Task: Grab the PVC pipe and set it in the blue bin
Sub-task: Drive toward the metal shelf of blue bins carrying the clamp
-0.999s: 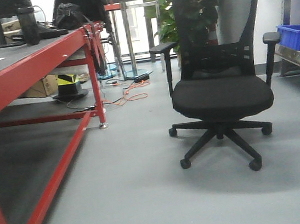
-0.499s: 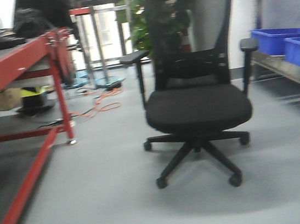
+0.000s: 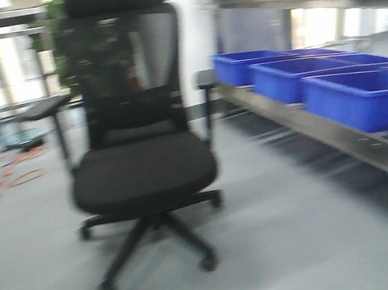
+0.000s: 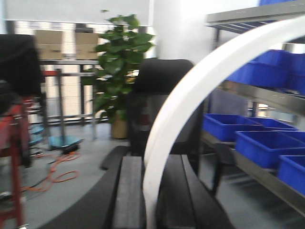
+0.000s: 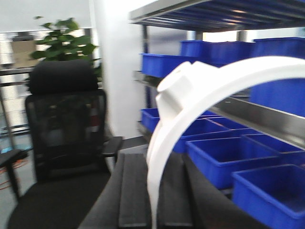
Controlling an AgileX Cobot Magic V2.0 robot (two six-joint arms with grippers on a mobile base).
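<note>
Both busy: left end effector [image 4: 152, 164] and right end effector [image 5: 155, 167] each pinch a PVC pipe [image 4: 209, 71] by its low end, well short of the blue bins [image 3: 359, 94]. Skinny grip, so a jolt could twist it loose, or the chair [image 3: 140, 173] beside the bins gets clipped.

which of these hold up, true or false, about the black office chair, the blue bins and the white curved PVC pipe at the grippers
The black mesh-backed office chair stands left of the blue plastic bins in the front view. True.
The bins sit on the floor. False: they rest on a steel shelf.
A thin white curved PVC pipe rises out of the left gripper. True.
The right gripper is empty. False: a white PVC pipe sits in it too.
</note>
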